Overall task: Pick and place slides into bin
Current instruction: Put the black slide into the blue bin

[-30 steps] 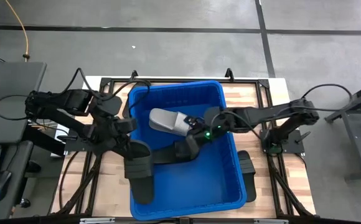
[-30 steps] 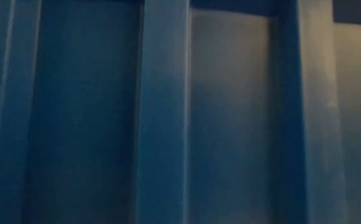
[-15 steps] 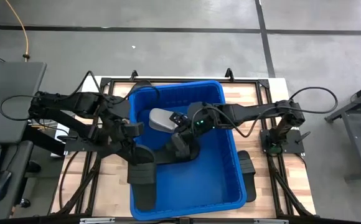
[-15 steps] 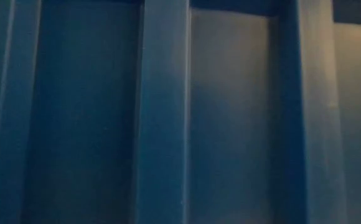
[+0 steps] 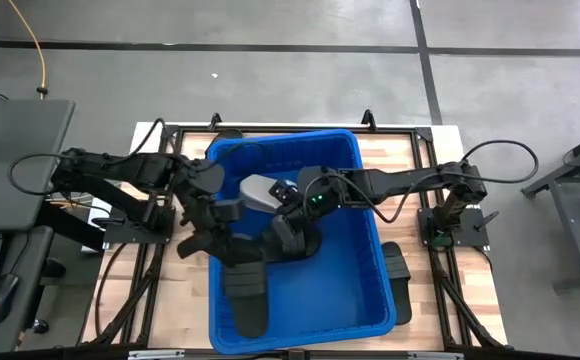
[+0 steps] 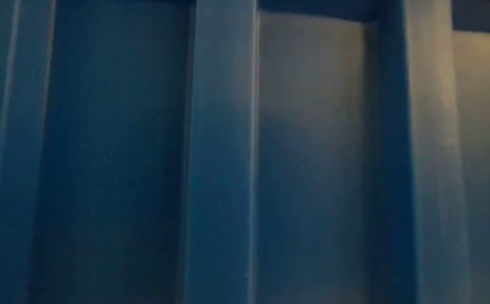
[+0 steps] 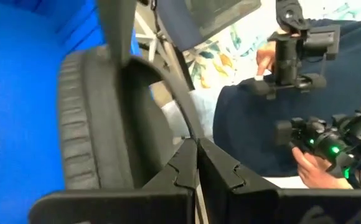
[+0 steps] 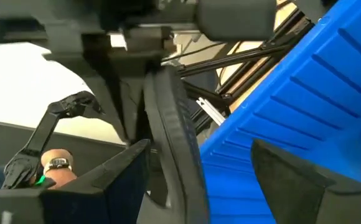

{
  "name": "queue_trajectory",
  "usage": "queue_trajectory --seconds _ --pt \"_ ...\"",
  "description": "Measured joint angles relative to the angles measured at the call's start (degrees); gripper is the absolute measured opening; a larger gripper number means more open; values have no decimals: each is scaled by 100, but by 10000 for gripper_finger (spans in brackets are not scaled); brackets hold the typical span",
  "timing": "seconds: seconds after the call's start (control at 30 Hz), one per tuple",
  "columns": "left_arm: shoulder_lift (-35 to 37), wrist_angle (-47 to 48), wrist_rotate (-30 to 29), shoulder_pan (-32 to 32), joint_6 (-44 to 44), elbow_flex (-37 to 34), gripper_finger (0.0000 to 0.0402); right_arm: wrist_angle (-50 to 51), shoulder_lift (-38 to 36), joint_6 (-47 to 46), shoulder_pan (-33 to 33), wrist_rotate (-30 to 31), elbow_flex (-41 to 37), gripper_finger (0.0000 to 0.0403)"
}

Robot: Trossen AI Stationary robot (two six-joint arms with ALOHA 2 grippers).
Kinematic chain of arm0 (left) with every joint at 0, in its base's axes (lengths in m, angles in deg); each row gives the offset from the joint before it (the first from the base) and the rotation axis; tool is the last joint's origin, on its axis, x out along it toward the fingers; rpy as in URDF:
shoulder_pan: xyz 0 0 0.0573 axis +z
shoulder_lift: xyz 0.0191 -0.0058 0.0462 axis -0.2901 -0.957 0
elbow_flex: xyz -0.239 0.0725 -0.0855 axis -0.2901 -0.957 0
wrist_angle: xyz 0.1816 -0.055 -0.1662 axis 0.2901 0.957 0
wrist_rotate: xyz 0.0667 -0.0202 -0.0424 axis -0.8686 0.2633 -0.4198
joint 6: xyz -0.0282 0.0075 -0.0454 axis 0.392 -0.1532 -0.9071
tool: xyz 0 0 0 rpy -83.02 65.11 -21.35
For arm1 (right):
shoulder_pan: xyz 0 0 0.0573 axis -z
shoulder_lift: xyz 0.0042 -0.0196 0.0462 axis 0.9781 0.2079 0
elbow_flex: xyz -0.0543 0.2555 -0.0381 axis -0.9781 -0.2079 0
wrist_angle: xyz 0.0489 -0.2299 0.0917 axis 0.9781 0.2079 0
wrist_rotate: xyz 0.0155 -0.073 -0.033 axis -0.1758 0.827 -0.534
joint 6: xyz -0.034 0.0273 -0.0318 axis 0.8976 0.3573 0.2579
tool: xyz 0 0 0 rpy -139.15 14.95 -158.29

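The blue bin fills the table's middle; the low view shows only its wall. My left gripper, reaching in from the left, is shut on a black slide held over the bin's near-left part. My right gripper stands open above the bin beside that slide, its fingers wide apart. The held slide shows edge-on between them. I cannot tell whether they touch it. A grey slide and a black slide lie on the bin's floor. My left gripper pinches the black slide between its two shut fingers at what looks like the strap's edge, beside the ribbed sole. The fingers come slanting down from the table's left. The slide is lifted clear, its length running toward the near edge.
One more black slide lies on the wooden table right of the bin. In the wrist views a person stands beyond the table holding control handles. Bin walls stand below both grippers.
My left gripper has carried the black slide toward the table's right, from over the bin's left rim to over its inside. My right gripper has moved toward the left above the bin, nearer the held slide, and has stayed open.
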Motion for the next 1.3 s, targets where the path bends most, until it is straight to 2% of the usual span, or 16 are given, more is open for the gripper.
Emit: queue_trajectory --seconds 0.23,0.6,0.7,0.83,1.03,1.3 --pt "-214 20 18 43 30 -7 0 -69 -4 9 -39 -152 0 264" --pt "-231 -335 687 651 -62 2 0 215 -4 134 -77 -274 -2 222" --pt "-235 -327 830 637 -60 2 0 127 -4 151 -81 -297 -2 196" --pt "-233 -443 910 634 -86 2 0 136 -4 155 -79 -339 -2 142" --pt "-233 -473 724 632 -100 2 0 162 -4 320 -73 -483 -2 23" --pt "-173 -283 403 629 -93 0 13 532 -97 144 -203 78 -4 8"
